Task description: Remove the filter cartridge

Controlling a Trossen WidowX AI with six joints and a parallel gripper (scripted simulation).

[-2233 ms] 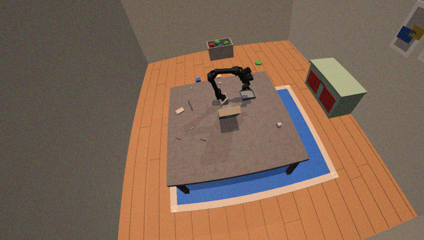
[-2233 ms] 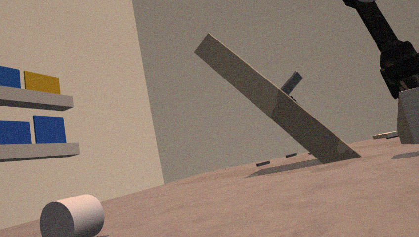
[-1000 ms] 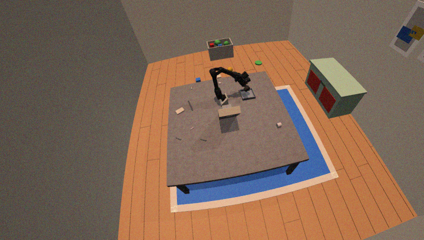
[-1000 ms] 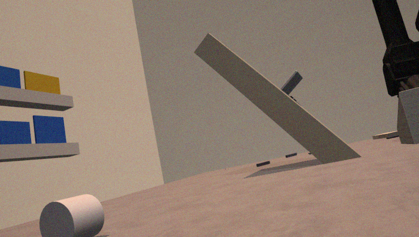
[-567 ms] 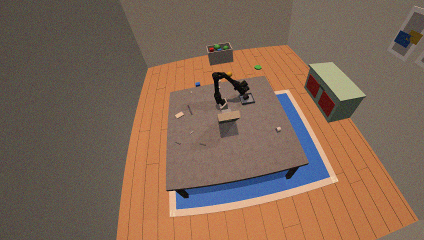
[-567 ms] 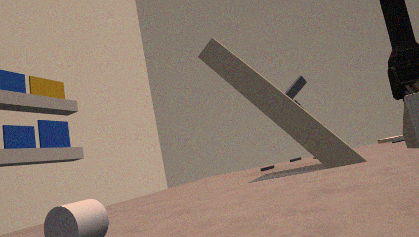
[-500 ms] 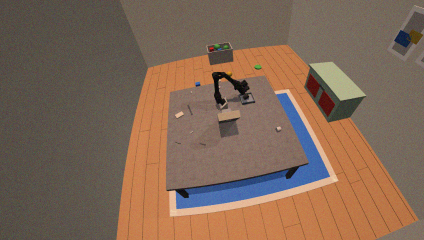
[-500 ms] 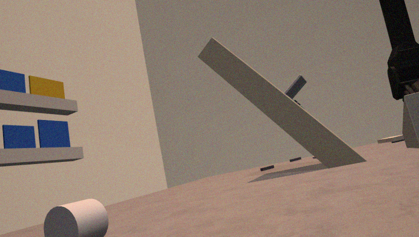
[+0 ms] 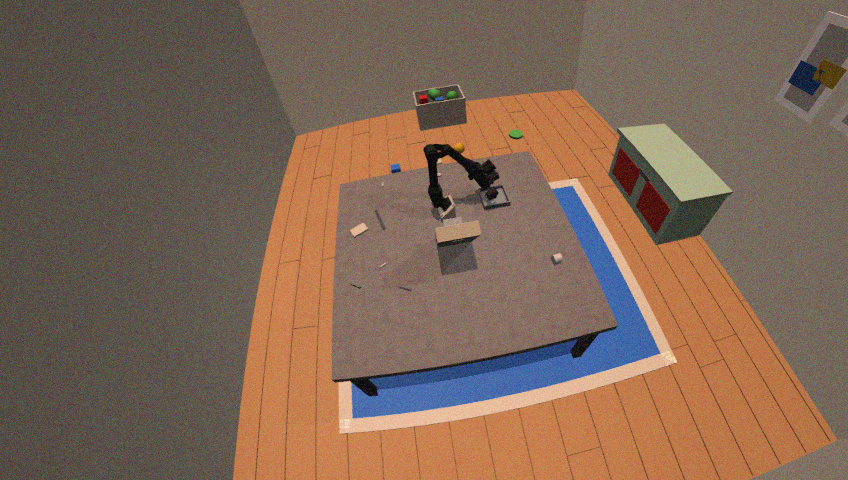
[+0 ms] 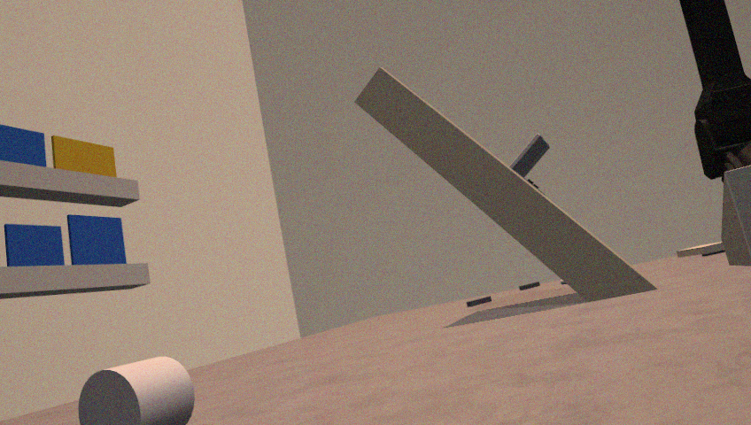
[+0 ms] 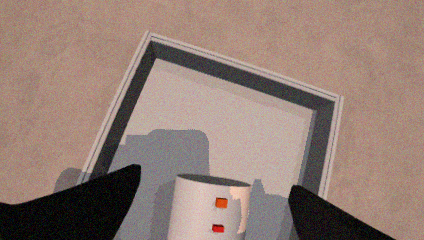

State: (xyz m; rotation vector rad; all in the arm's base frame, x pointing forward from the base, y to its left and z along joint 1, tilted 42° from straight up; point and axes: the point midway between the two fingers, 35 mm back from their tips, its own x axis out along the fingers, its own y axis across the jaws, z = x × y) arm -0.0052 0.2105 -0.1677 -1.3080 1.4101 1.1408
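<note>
The pale round cartridge (image 11: 197, 212) shows at the bottom of the wrist view, with an orange and a red mark on its side. Its dark far end faces up the frame; its slotted face is out of view. It is over or in the tray (image 9: 496, 205) (image 11: 235, 75); whether it touches the floor cannot be told. My gripper (image 9: 491, 192) (image 11: 216, 183) is open at the tray, one finger on each side of the cartridge, with a gap on both sides. The service panel (image 9: 458, 233) (image 10: 500, 189) stands tilted on the table; its face is mostly hidden.
A small white cylinder (image 9: 557, 258) (image 10: 166, 390) lies on the table, right of the panel in the top view. A grey bar (image 10: 530, 156) sticks out from the panel's face. A pale block (image 9: 358, 229) and several thin dark pieces lie left of the panel.
</note>
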